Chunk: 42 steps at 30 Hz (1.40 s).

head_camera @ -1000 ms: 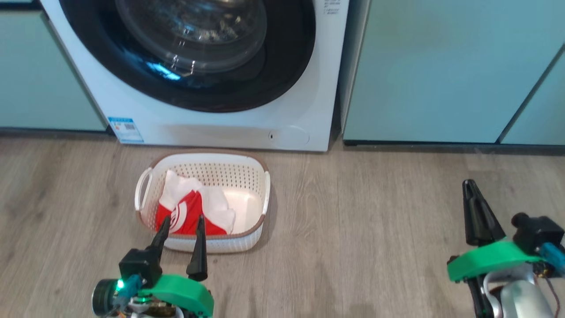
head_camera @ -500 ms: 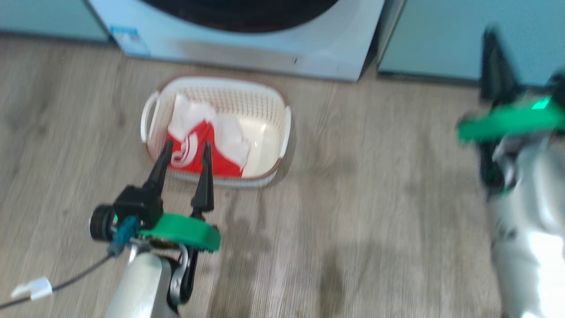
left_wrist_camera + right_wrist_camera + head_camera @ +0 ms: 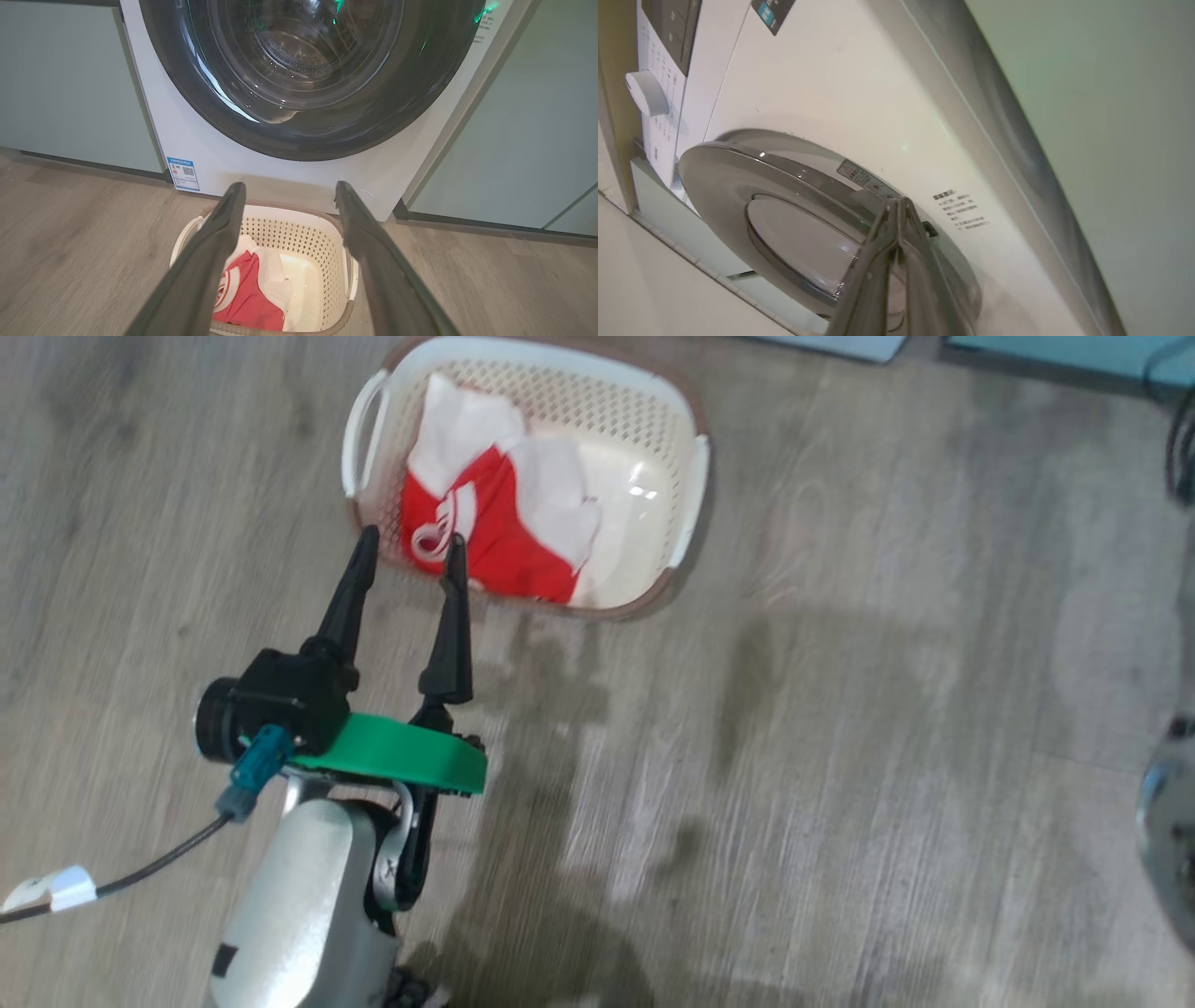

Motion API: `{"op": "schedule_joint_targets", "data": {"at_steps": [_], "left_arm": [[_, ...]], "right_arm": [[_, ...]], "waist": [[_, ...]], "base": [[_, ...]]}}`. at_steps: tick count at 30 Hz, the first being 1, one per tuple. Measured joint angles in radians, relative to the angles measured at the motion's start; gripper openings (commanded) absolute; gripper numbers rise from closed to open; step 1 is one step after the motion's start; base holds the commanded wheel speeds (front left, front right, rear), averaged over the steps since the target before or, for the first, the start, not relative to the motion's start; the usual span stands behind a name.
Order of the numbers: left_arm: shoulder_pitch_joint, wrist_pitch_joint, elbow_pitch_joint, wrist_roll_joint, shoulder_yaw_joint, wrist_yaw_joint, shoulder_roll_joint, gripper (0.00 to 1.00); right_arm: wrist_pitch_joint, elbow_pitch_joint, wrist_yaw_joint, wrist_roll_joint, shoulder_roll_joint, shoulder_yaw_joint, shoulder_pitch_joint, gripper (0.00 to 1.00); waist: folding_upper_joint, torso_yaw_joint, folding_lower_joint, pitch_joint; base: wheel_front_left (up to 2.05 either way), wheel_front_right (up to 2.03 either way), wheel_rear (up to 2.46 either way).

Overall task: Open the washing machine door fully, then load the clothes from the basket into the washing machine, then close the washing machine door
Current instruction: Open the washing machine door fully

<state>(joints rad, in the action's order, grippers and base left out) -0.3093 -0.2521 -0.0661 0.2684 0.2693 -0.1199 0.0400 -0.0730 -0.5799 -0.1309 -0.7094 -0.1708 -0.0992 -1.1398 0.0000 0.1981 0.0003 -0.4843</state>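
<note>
In the head view, the left tool [image 3: 412, 537] is seen at the centre left of the frame, its two dark fingers spread wide and released, with nothing held between them; the tips are placed over the near left edge of the basket [image 3: 695, 485]. The basket, cream-white with perforated walls, a brown rim and white side handles, is set on the grey wood-grain floor [image 3: 840, 709] at the upper middle of the frame. The clothes [image 3: 504, 532] are bunched in its left half: red fabric with white striped trim, and white fabric folded above and to the right of it, while the right part of the basket's bottom is left bare. In the left wrist view, a pale teal cabinet [image 3: 60, 84] is seen at the left, then a blue sticker [image 3: 182, 172] on the lower left corner of the white washing machine [image 3: 210, 154], whose door [image 3: 420, 93], with a wide glossy black rim and clear domed glass, is shown closed. In the right wrist view, a white dial [image 3: 644, 93] is seen at the upper left, and the right tool [image 3: 897, 201] is shown clenched, fingers pressed together on nothing, its tips close to the door's edge; contact cannot be told.
</note>
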Motion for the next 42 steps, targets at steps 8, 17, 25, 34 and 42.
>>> {"op": "schedule_joint_targets", "data": {"at_steps": [8, 17, 25, 34, 42], "left_arm": [[-0.010, 0.000, 0.010, 0.024, 0.031, -0.016, -0.002, 1.00], [-0.043, 0.000, 0.014, 0.043, 0.064, -0.025, -0.003, 1.00], [-0.046, 0.000, 0.013, 0.050, 0.093, -0.039, -0.004, 1.00], [-0.048, 0.000, 0.038, 0.058, 0.104, -0.042, -0.004, 1.00], [-0.048, 0.000, 0.043, 0.074, 0.106, -0.047, -0.004, 1.00]], "right_arm": [[-0.143, -0.220, 0.000, -0.094, -0.026, -0.051, -0.234, 0.00], [-0.255, -0.375, 0.000, -0.142, -0.044, -0.075, -0.378, 0.00], [-0.310, -0.421, 0.000, -0.191, -0.049, -0.080, -0.441, 0.00], [-0.376, -0.492, 0.001, -0.223, -0.060, -0.087, -0.505, 0.00], [-0.485, -0.513, 0.001, -0.268, -0.081, -0.087, -0.521, 0.00]], "waist": [[0.0000, 0.065, -0.0002, -0.067], [0.0000, 0.111, -0.0002, -0.103], [0.0000, 0.130, -0.0003, -0.116], [0.0000, 0.134, -0.0003, -0.122], [0.0000, 0.140, -0.0003, -0.114]], "base": [[0.00, 0.00, 0.00], [0.00, 0.00, 0.00], [0.00, 0.00, 0.00], [0.00, 0.00, 0.00], [0.00, 0.00, 0.00]]}}
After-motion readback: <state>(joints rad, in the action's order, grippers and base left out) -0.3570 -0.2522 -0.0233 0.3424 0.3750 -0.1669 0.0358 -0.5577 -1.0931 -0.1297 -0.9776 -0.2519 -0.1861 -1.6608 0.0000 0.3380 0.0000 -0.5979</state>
